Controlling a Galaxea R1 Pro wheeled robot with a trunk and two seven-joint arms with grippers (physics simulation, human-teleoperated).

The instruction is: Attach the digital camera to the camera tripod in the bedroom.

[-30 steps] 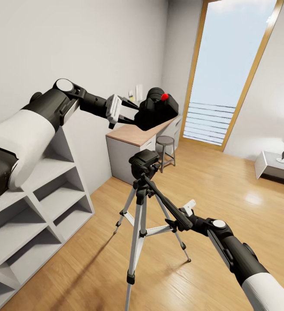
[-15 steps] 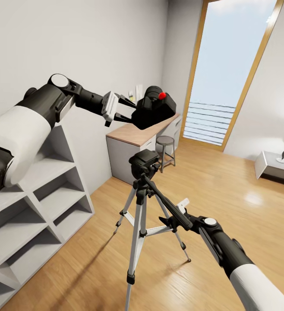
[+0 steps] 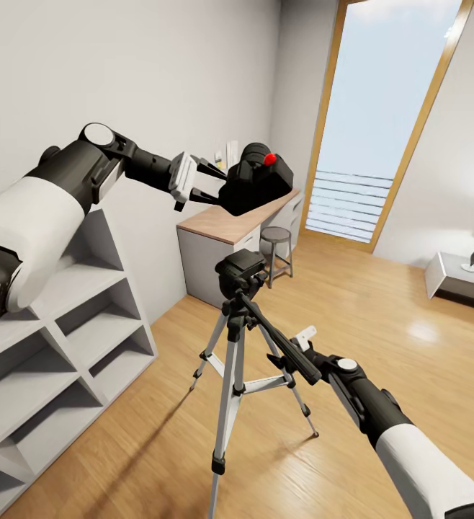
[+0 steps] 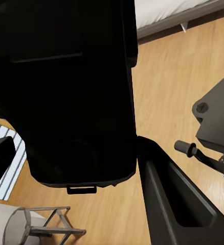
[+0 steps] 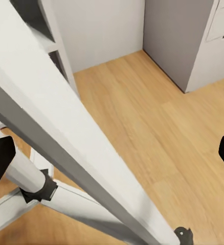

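Inspector A: Nearest, the right hand (image 3: 300,358) sits at the outer end of the pan handle (image 3: 280,342); whether it is clenched on the handle I cannot tell. I judge it is there to steady the camera tripod (image 3: 231,346).

Inspector B: Beyond, the tripod head (image 3: 241,269) stands bare on top of its legs.

Inspector A: Farther, the left hand (image 3: 209,180) grasps the digital camera (image 3: 257,180), raised above and behind the head, in front of the desk (image 3: 226,223), presumably for lowering onto the mount.
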